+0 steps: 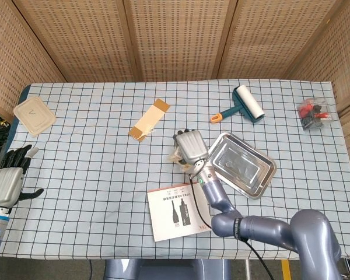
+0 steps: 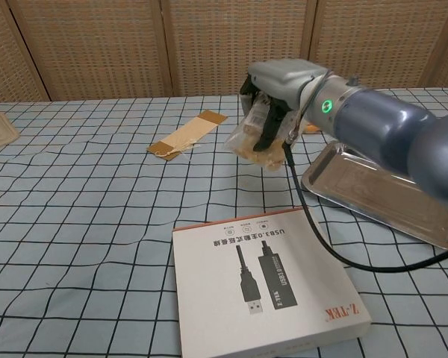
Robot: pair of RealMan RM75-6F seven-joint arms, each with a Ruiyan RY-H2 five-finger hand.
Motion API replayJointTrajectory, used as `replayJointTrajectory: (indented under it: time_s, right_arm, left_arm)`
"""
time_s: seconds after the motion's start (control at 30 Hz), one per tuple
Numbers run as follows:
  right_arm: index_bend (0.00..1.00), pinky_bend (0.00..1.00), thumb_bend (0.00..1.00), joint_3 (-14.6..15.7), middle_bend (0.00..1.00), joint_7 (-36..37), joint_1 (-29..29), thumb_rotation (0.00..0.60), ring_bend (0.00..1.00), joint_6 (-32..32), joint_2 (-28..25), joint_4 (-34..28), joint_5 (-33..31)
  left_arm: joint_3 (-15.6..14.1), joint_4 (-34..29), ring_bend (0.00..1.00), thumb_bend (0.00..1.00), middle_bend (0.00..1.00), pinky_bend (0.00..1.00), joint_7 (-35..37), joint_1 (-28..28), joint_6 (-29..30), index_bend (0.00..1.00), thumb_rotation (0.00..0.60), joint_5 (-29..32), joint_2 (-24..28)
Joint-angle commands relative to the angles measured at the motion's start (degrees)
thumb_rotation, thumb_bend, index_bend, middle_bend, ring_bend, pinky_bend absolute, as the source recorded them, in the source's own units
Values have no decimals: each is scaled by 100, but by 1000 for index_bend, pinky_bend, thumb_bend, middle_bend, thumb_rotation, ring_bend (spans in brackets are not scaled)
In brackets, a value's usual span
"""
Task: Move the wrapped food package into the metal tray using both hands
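Note:
The wrapped food package [image 2: 248, 140], clear film over pale food, hangs above the table in the grip of my right hand [image 2: 281, 83]. In the head view only its edge [image 1: 175, 156] shows, sticking out left of my right hand [image 1: 191, 146]. The metal tray [image 1: 267, 174] lies just right of that hand, tilted on the cloth, with nothing in it. From the chest view the tray [image 2: 373, 188] sits lower right of the lifted package. My left hand [image 1: 8, 179] hovers at the table's left edge with fingers apart, holding nothing.
A white USB cable box [image 1: 178, 211] lies near the front edge, below the right hand, also large in the chest view [image 2: 267, 277]. A brown cardboard strip [image 1: 150, 119], a lint roller [image 1: 245, 104], a beige lid [image 1: 34, 115] and a red-filled clear pack [image 1: 312, 112] lie farther back.

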State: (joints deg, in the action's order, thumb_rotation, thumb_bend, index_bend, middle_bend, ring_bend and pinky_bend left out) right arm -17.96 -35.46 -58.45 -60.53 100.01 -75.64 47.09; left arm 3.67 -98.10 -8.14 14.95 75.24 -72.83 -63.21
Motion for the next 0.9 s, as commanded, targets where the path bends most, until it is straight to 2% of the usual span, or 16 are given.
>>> replayJointTrajectory:
  time_s: [0.03, 0.27, 0.47, 0.6, 0.7, 0.83, 0.87, 0.9]
  right_arm:
    - [694, 613, 179, -107, 518, -226, 289, 600, 483, -322, -547, -487, -151]
    - [685, 611, 179, 118, 506, -86, 793, 600, 477, -324, -1046, -601, -433]
    - [669, 607, 178, 315, 483, 40, 1097, 600, 462, -176, -1162, -341, -686]
    - [651, 591, 172, 345, 465, 66, 1202, 600, 445, -162, -1203, -369, -782]
    - [577, 471, 169, 380, 385, -13, 1272, 600, 349, -191, -1257, -534, -895]
    - [291, 133, 148, 395, 81, -356, 1265, 600, 55, -199, -1291, -878, -1366]
    - [215, 59, 139, 392, 25, -428, 1252, 600, 11, -246, -1278, -948, -1433]
    - [174, 29, 134, 392, 5, -458, 1247, 600, 0, -283, -1263, -982, -1450]
  left_arm:
    - [7, -12, 0, 0, 0, 0, -7, -11, 13, 0, 600, -18, 5]
    - [1, -75, 0, 0, 0, 0, -66, -45, 29, 0, 600, -88, 14]
    - [-46, -149, 0, 0, 0, 0, -149, -63, 3, 0, 600, -173, 34]
    - [-41, -184, 0, 0, 0, 0, -142, -72, -2, 0, 600, -190, 52]
    - [-26, -174, 0, 0, 0, 0, -135, -74, -8, 0, 600, -188, 46]
    - [-34, -151, 0, 0, 0, 0, -59, -76, 7, 0, 600, -306, 22]
    - [-42, -148, 0, 0, 0, 0, -48, -81, 14, 0, 600, -340, 24]
    - [-47, -148, 0, 0, 0, 0, -43, -87, 20, 0, 600, -360, 25]
